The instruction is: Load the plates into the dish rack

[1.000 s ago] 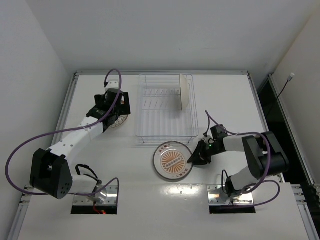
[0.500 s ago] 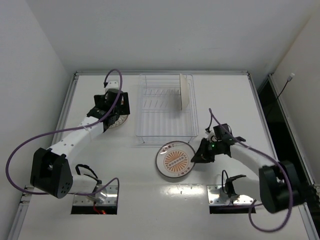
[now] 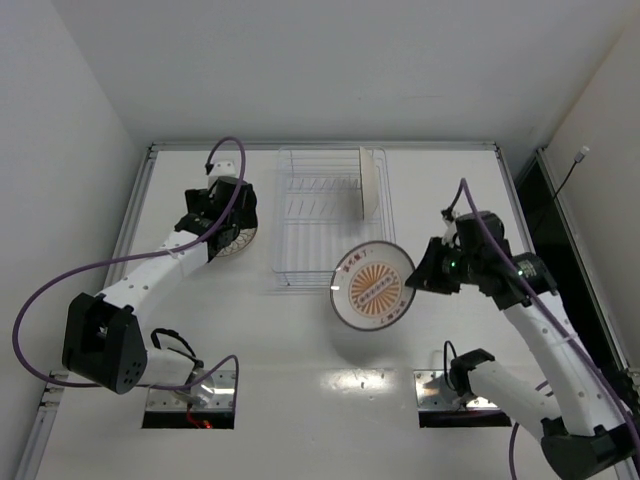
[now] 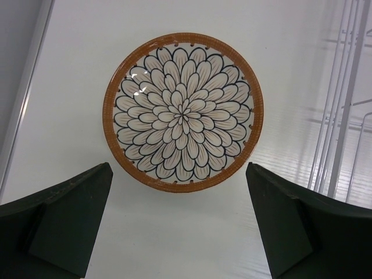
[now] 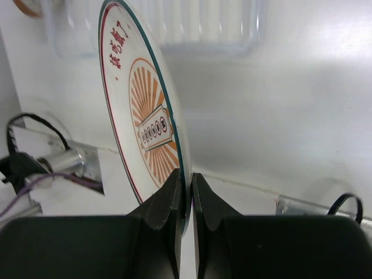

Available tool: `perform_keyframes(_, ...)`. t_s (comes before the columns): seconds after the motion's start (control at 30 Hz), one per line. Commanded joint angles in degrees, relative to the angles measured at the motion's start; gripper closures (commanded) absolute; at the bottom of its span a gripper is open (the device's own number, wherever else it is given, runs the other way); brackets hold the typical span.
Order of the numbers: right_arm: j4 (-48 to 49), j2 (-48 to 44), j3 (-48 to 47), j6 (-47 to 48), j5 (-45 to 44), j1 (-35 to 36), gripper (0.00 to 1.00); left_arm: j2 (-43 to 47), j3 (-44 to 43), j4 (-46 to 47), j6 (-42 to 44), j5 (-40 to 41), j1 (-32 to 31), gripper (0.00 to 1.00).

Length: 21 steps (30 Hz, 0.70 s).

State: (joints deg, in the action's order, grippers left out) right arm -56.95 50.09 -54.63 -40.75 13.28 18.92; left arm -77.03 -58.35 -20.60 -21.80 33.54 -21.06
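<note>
The right end effector (image 5: pixel 186 175) is clamped on the rim of a sunburst plate (image 3: pixel 373 286), its two fingers (image 5: pixel 168 200) pressed flat against either face of the edge. This plate is off the tabletop (image 3: pixel 200 330) and tilted steeply, its orange rays and red lettering facing the arm bases; from above it hangs just in front of the dish rack (image 3: pixel 330 215), overlapping the rack's near right corner. A second plate (image 3: pixel 370 184) stands on edge in the right part of the rack, towards the far end. Left of the rack, a third plate (image 4: pixel 183 111) lies flat on the tabletop. It has an orange-brown rim and a dark-outlined petal pattern. The left end effector (image 4: pixel 178 167) hangs above it with its fingers spread wide, gripping nothing.
</note>
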Motion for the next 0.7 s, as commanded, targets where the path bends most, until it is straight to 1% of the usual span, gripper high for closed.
perform_keyframes(0.0,-0.18,3.43,-11.96,0.49,-7.1,1.47,1.0,0.22,-2.12,0.12,-0.79,1.7,-0.47,0.0)
perform_keyframes(0.03,-0.7,5.79,-16.08,0.5,-7.82,1.47,1.0,0.22,-2.12,0.12,-0.79,1.7,-0.47,0.0)
perform_keyframes(0.13,0.16,9.4,-22.61,1.81,-11.69,2.7,1.0,0.22,-2.12,0.12,-0.79,2.23,-0.47,0.0)
perform_keyframes(0.17,0.17,12.46,-24.36,1.82,-15.0,3.49,1.0,0.22,-2.12,0.12,-0.79,2.23,-0.47,0.0)
perform_keyframes(0.23,0.78,16.34,-30.34,3.39,-18.62,4.1,1.0,0.22,-2.12,0.12,-0.79,2.23,-0.47,0.0)
perform_keyframes(0.27,0.79,18.36,-32.62,3.4,-23.25,4.89,1.0,0.22,-2.12,0.12,-0.79,2.23,-0.47,0.0)
perform_keyframes(0.3,0.79,22.3,-37.08,4.01,-25.47,4.9,1.0,0.22,-2.12,0.12,-0.79,2.23,-0.47,0.0)
perform_keyframes(0.33,0.79,24.25,-39.56,4.71,-27.76,5.68,1.0,0.22,-2.12,0.12,-0.79,2.23,-0.47,0.0)
perform_keyframes(0.37,0.18,26.18,-42.11,4.72,-32.57,5.69,1.0,0.22,-2.12,0.12,-1.31,2.23,-0.47,0.0)
perform_keyframes(0.4,0.17,27.94,-46.83,5.41,-34.96,7.17,1.0,0.22,-2.12,0.12,-1.31,1.62,-0.47,0.0)
perform_keyframes(0.47,0.17,33.31,-51.52,6.82,-40.14,7.88,1.0,0.75,-2.12,0.12,-1.31,1.62,-0.47,0.0)
perform_keyframes(0.5,-0.61,35.32,-55.98,7.35,-41.83,8.76,1.0,0.75,-2.12,0.12,-1.31,0.92,-0.47,0.0)
perform_keyframes(0.53,-1.32,39.52,-58.28,7.88,-44.97,8.77,1.0,0.75,-2.12,0.12,-1.31,0.91,-0.47,0.0)
perform_keyframes(0.67,-1.85,47.45,-65.59,8.5,-49.22,11.4,1.0,1.27,-2.12,0.12,-1.31,0.91,-0.47,0.0)
